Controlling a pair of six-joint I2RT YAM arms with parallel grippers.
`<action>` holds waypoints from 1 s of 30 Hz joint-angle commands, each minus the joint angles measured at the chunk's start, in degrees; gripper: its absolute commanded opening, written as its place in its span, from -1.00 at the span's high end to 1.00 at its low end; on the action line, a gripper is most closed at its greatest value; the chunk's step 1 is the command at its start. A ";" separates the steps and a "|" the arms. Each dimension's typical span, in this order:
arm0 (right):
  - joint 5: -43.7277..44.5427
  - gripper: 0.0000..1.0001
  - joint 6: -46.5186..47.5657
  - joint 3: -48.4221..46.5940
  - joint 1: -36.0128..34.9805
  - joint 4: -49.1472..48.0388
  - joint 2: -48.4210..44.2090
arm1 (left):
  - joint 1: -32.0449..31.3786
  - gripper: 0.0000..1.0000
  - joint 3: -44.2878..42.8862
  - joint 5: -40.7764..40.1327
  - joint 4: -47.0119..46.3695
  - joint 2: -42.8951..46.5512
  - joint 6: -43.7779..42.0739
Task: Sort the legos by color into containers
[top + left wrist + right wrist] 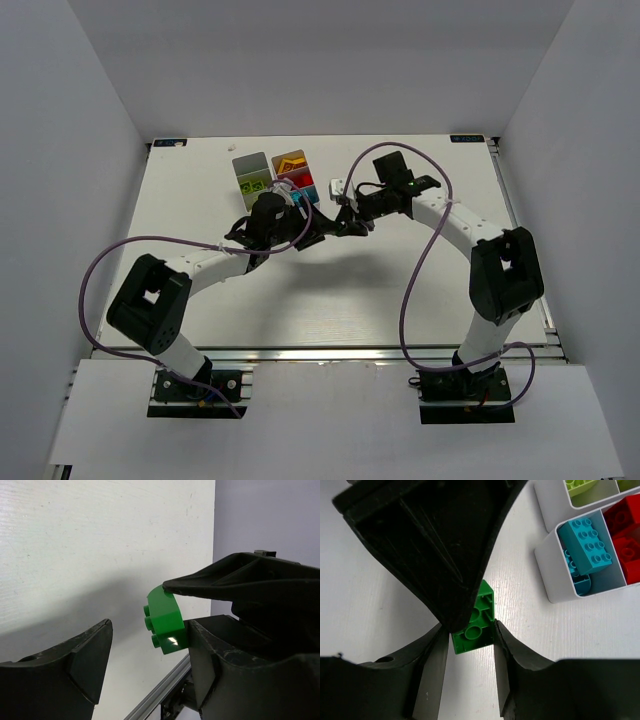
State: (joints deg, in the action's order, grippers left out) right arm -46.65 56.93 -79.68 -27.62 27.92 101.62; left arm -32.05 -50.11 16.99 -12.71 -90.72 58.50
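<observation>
Seen from above, the green lego [475,630] is lost among the fingers [345,222].

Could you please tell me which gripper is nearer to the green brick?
Right. The right gripper pinches the green brick between its fingers; the left gripper straddles it, open, one finger clear.

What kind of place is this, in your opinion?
Probably a robot test bench in a laboratory: two arms bolted to a white table with a metal frame, plain white walls closing it in, and trays of toy bricks.
</observation>
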 commanded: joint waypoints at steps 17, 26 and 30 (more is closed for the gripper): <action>0.77 0.01 -4.97 2.77 -0.95 -6.47 -3.54 | -0.29 0.80 -1.48 1.81 -3.29 0.71 0.74; 11.67 -0.79 -11.06 8.13 1.07 -19.92 -4.77 | 2.08 0.96 -5.43 -6.34 17.93 6.95 -9.69; 17.19 -0.79 -7.44 10.41 3.70 -22.81 -5.82 | 7.86 1.00 -9.39 -11.35 28.08 10.72 -16.39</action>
State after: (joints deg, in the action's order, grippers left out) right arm -35.00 48.16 -70.48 -26.24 11.05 99.09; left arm -28.03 -55.77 11.42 5.02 -85.38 49.45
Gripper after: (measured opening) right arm 0.894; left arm 0.396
